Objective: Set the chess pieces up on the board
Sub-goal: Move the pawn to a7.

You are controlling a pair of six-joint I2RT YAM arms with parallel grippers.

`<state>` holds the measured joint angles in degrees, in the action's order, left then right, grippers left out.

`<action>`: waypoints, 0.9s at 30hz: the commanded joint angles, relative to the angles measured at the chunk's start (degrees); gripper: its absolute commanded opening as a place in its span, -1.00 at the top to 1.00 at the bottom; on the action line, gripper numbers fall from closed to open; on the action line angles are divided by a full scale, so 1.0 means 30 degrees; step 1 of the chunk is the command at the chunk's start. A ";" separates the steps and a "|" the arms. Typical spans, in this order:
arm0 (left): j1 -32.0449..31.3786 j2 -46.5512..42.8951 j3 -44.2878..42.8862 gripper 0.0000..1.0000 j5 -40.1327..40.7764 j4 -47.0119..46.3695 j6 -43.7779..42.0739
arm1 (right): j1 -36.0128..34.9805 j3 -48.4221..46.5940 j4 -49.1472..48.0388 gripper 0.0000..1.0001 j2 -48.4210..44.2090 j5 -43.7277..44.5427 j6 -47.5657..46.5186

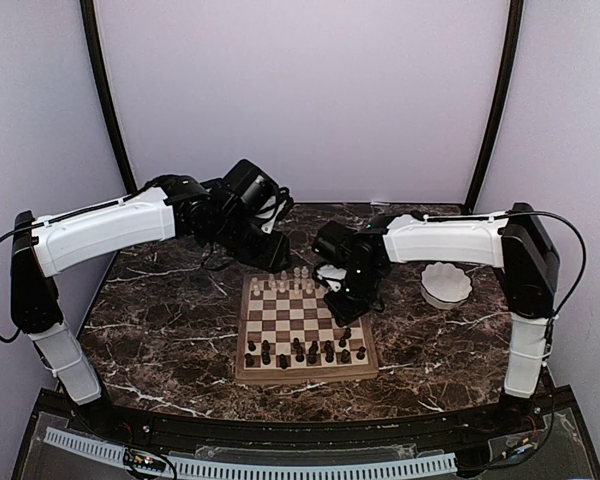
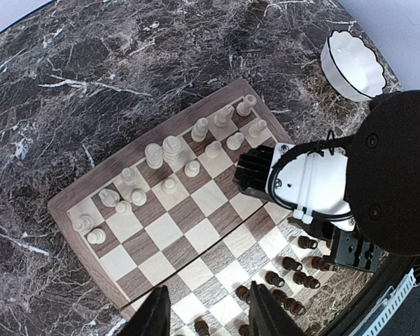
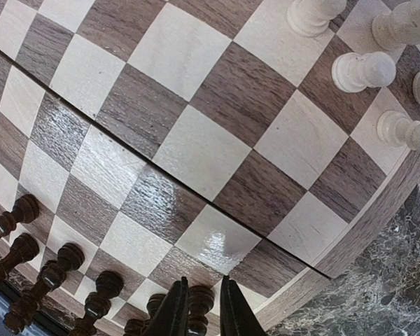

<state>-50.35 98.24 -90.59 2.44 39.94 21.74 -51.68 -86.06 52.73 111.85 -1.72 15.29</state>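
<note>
Board [image 1: 280, 377]: lies flat on the marble table [image 1: 160, 330], between the two arms.
Cream pieces [image 1: 285, 283]: stand upright in two rows along the board's far edge.
Dark pieces [image 1: 305, 351]: stand unevenly across the two near rows, with a couple further up the right side.
Left gripper [image 2: 208, 315]: hangs high over the far edge of the board, fingers partly open with nothing between them.
Right gripper [image 3: 201, 285]: sits low over the board's right side, its fingers drawn close on either side of the head of one dark piece [image 3: 199, 302].
Bowl [image 1: 446, 284]: white and scalloped, on the table to the right of the board, apart from it.
</note>
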 commanded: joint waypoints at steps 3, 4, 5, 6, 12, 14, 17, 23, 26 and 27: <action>0.0202 -0.0180 -0.0229 0.18 -0.0240 0.0008 0.0036 | 0.0167 0.0188 0.0636 0.71 0.0179 -0.0154 -0.0122; 0.0230 -0.0149 -0.0222 0.18 -0.0248 -0.0023 0.0028 | 0.0201 0.0322 0.0630 0.72 0.0057 -0.0185 -0.0109; 0.0230 -0.0143 -0.0217 0.18 -0.0276 -0.0018 0.0022 | 0.0230 0.0577 0.0659 0.72 -0.0068 -0.0189 -0.0089; 0.0259 -0.0139 -0.0201 0.18 -0.0295 -0.0052 0.0021 | 0.0256 0.0740 0.0703 0.72 -0.0175 -0.0212 -0.0083; 0.0325 0.0062 -0.0186 0.18 -0.0511 -0.0234 -0.0009 | 0.0293 0.1650 0.0877 0.73 -0.0911 -0.0404 -0.0086; 0.0366 0.0132 -0.0207 0.19 -0.0566 -0.0287 -0.0024 | 0.0293 0.1955 0.0882 0.73 -0.1088 -0.0488 -0.0059; 0.0372 0.0268 -0.0292 0.18 -0.0618 -0.0300 -0.0038 | 0.0293 0.2261 0.0826 0.73 -0.1288 -0.0711 -0.0027; 0.0448 0.0422 -0.0330 0.18 -0.0718 -0.0380 -0.0096 | 0.0293 0.2084 0.0848 0.73 -0.1250 -0.0759 -0.0050; 0.0503 0.0468 -0.0359 0.19 -0.0750 -0.0379 -0.0159 | 0.0440 0.1624 0.0837 0.72 -0.1220 -0.0291 0.0009; 0.0518 0.0490 -0.0360 0.19 -0.0766 -0.0259 -0.0201 | 0.0568 0.1268 0.0904 0.72 -0.1198 -0.0144 0.0035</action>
<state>-49.32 99.55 -90.59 0.80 39.27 21.67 -50.94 -79.90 54.41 109.91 -3.40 15.20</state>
